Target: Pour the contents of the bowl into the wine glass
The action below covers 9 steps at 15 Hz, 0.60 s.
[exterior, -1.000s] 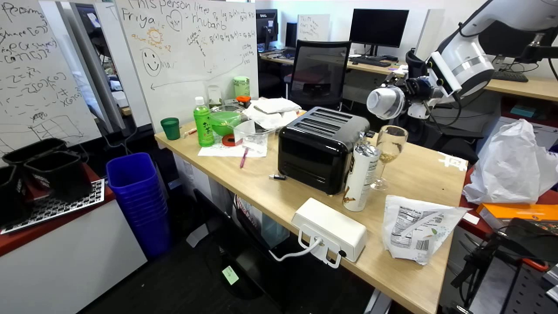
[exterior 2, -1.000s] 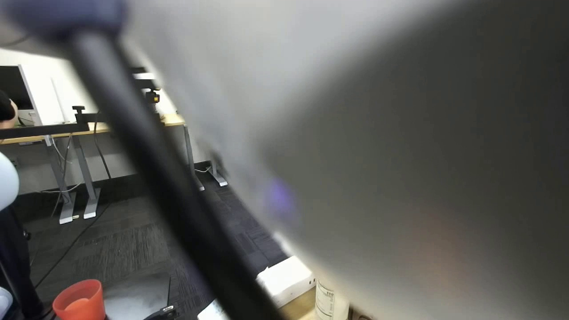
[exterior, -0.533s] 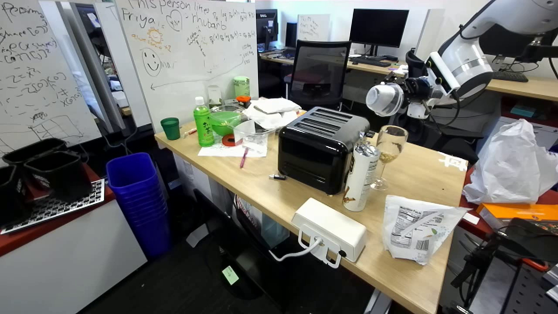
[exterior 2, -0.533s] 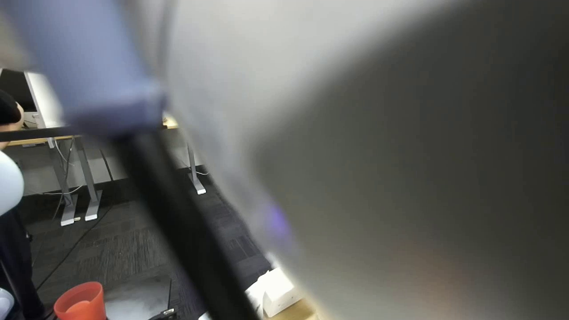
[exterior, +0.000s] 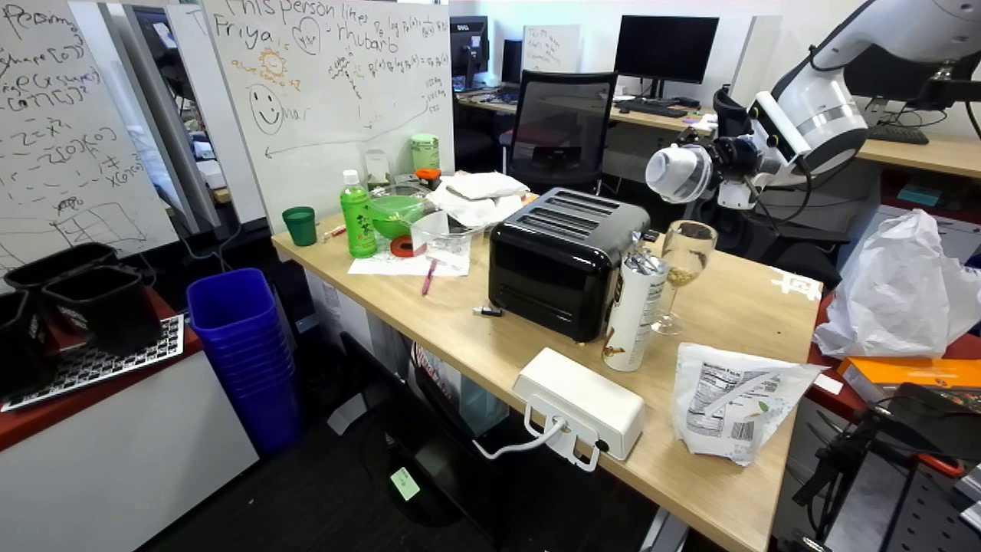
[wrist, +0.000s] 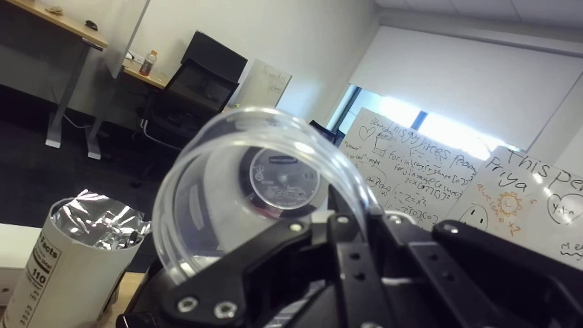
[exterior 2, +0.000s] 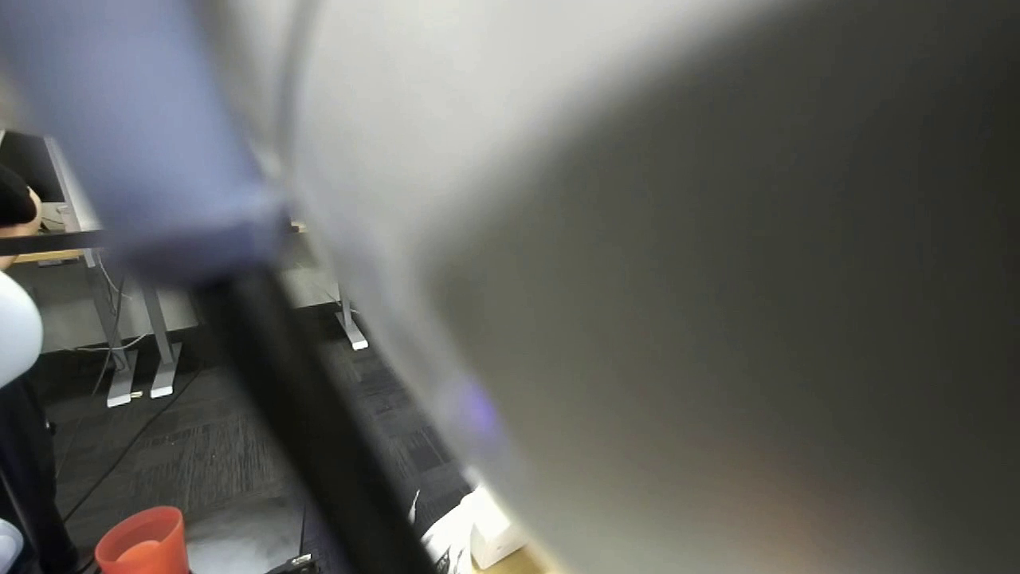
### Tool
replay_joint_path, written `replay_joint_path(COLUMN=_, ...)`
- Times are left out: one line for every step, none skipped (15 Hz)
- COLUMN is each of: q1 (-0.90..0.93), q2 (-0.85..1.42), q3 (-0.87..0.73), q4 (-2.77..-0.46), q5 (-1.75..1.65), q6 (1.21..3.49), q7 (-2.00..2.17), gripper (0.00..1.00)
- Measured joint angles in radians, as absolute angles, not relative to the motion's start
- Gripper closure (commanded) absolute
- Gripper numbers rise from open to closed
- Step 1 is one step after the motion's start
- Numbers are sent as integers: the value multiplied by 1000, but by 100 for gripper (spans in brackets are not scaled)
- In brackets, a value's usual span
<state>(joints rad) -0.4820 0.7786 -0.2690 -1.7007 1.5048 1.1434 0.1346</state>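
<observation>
Claw point(wrist: 357, 209) is clenching the wall of the bowl point(exterior: 676, 176) near its rim. Bowl is hanging in the air, tipped on its side: mouth facing the wrist, base pointing away from the arm point(exterior: 820, 115), moulded marks showing on that base in the wrist view. Wine glass point(exterior: 687, 257) is standing upright on the table point(exterior: 755, 299); bowl is hanging higher and apart from it, can't tell how they're lining up in depth. Tan bits point(exterior: 680, 277) are lying in the bottom of the glass's cup. White canister point(exterior: 633, 326), crumpled foil point(wrist: 95, 218) poking out of its top, is standing just beside the glass and the black toaster point(exterior: 548, 264). White bag point(exterior: 736, 402) is standing near them; white box point(exterior: 579, 402) is resting at the table's edge. In an exterior view the arm is filling most of the frame, blurred; orange cup point(exterior 2: 147, 542) is showing at lower left.
</observation>
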Motion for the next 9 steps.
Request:
replay_joint_path(q1=-482, q2=779, q3=-269, q4=-1701, q5=1505, q6=1140, q7=137, gripper=98)
replay_joint_path(q1=-482, q2=780, q3=-269, q4=-1701, q5=1505, q6=1137, q7=139, gripper=98)
replay_joint_path(q1=-482, q2=781, q3=-269, q4=-1701, q5=1505, q6=1136, q7=141, gripper=98)
replay_joint_path(q1=-482, q2=781, q3=-269, q4=-1701, q5=1506, q6=1135, q7=144, gripper=98)
replay_joint_path(q1=-482, q2=782, q3=-269, q4=-1701, q5=1507, q6=1134, q7=146, gripper=98)
replay_joint_path(q1=-483, q2=783, q3=-269, q4=-1701, q5=1510, q6=1133, q7=147, gripper=98)
replay_joint_path(q1=-483, q2=785, q3=-269, q4=-1700, q5=1511, q6=1132, q7=147, gripper=98)
replay_joint_path(q1=-483, q2=787, q3=-270, q4=-1699, q5=1511, q6=1132, q7=147, gripper=98)
replay_joint_path(q1=-482, q2=790, q3=-272, q4=-1695, q5=1511, q6=1134, q7=144, gripper=98)
